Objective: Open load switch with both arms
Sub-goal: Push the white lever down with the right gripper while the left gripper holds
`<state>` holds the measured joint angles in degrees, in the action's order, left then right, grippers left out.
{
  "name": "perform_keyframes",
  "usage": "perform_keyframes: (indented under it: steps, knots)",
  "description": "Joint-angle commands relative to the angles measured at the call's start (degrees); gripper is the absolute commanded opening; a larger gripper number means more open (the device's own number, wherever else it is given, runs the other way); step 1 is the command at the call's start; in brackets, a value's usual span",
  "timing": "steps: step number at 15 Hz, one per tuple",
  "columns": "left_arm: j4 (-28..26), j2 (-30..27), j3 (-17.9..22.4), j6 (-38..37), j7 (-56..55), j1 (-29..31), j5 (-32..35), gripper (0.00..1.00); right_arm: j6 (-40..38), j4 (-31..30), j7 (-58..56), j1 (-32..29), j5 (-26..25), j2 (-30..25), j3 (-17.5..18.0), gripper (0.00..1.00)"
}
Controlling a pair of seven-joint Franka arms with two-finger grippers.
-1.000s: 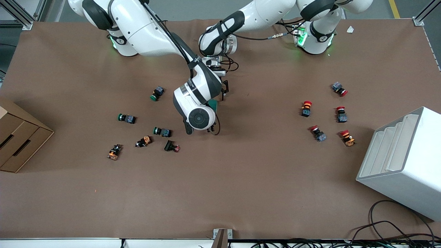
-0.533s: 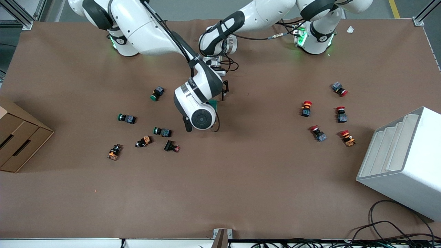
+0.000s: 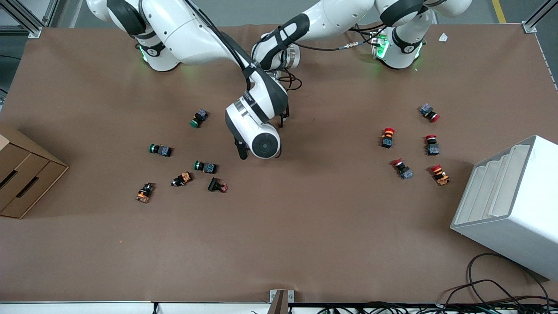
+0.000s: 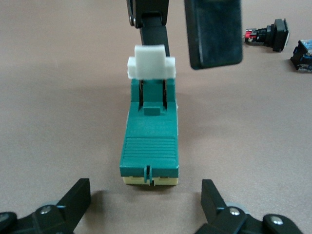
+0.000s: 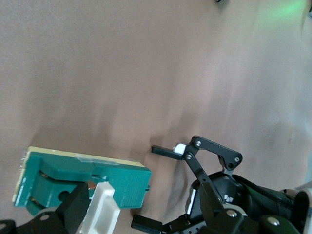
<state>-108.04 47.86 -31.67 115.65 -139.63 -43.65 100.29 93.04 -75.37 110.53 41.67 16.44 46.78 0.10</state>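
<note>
The load switch (image 4: 148, 141) is a dark green block on a cream base, lying on the brown table near its middle. Its white lever (image 4: 150, 61) stands raised at one end. In the front view the right arm's wrist (image 3: 257, 128) covers the switch. My right gripper (image 4: 181, 53) is open over the lever end, with one finger (image 4: 155, 29) close against the lever and the other finger (image 4: 213, 31) apart from it. My left gripper (image 4: 144, 200) is open and low at the switch's other end, its fingers (image 4: 73, 200) wider than the block and not touching it.
Green-capped and orange push buttons (image 3: 205, 166) lie scattered toward the right arm's end, near a cardboard box (image 3: 22, 174). Red-capped buttons (image 3: 402, 168) lie toward the left arm's end, next to a white rack (image 3: 510, 205).
The right arm's wrist has swung toward the left arm's end and now covers the green switch that showed beside it. The left arm has held still.
</note>
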Motion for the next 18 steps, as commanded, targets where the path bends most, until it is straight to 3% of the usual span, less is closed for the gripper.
perform_keyframes:
  steps: [1,18]
  knots:
    - [0.28,2.24,0.11,1.07,-0.90,-0.65,-0.01,1.00,-1.90,0.05,0.13,1.21,-0.09,-1.16,-0.19,1.00]
    - [0.46,2.15,0.11,1.07,0.94,-0.21,-0.01,1.00,-1.46,-1.36,-0.14,2.71,-0.80,-0.28,-0.37,1.00]
